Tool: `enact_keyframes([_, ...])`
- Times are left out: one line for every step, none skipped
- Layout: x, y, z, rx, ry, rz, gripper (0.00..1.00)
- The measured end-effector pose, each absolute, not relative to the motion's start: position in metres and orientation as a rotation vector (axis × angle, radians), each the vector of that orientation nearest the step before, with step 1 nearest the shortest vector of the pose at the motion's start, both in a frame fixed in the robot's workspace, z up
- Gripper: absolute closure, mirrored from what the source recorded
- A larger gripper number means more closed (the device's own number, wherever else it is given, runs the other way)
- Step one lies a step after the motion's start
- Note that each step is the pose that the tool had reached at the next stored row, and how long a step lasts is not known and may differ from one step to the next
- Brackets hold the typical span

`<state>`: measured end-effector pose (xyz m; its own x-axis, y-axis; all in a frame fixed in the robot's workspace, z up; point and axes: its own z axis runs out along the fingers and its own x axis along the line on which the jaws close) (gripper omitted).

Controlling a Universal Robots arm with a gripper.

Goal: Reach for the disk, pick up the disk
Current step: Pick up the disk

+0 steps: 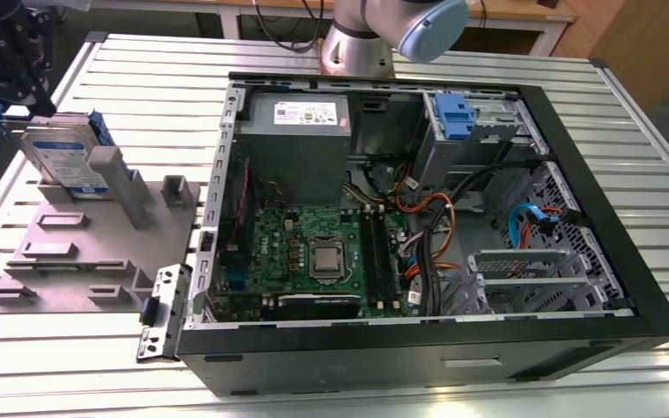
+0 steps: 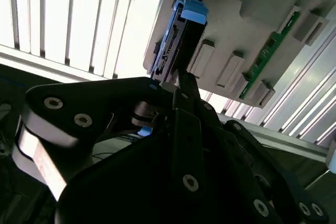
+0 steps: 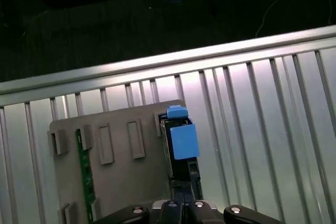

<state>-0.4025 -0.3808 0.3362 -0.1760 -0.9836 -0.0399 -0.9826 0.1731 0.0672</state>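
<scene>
Within the grey holder (image 1: 79, 233), the disk (image 1: 65, 161) upright, gripper (image 1: 27, 103) close above.

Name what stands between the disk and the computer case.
In the exterior view, two grey uprights of the fixture plate: a tall post beside the disk, a short block nearer the case.

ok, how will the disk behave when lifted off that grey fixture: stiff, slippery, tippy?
Probably rigid: the disk looks like a flat metal-cased slab, likely heavy for its size. It stands on edge in the grey fixture, so a sideways nudge might tip it. Smooth faces may slip.
</scene>
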Motion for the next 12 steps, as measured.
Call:
enact_keyframes([-0.4025,-0.3808,0.336,2.028,-2.379,-0.121,0.89])
enact_keyframes([-0.4025,-0.3808,0.3358,2.045,-2.363,-0.12,0.89])
enact_keyframes([-0.4025,-0.3808,0.3355,2.063,-2.348,-0.12,0.89])
enact_keyframes([-0.4025,-0.3808,0.3352,2.079,-2.332,-0.12,0.89])
enact_keyframes([-0.4025,-0.3807,0.335,2.095,-2.317,-0.12,0.89])
enact_keyframes([-0.4025,-0.3807,0.3348,2.112,-2.301,-0.12,0.89])
enact_keyframes([-0.4025,-0.3806,0.3346,2.142,-2.272,-0.119,0.89])
enact_keyframes([-0.4025,-0.3805,0.3347,2.154,-2.26,-0.119,0.89])
enact_keyframes([-0.4025,-0.3805,0.3347,2.16,-2.253,-0.119,0.89])
enact_keyframes([-0.4025,-0.3805,0.3347,2.16,-2.253,-0.119,0.89])
enact_keyframes([-0.4025,-0.3805,0.3347,2.161,-2.253,-0.119,0.89])
enact_keyframes([-0.4026,-0.3802,0.3347,2.161,-2.253,-0.119,0.89])
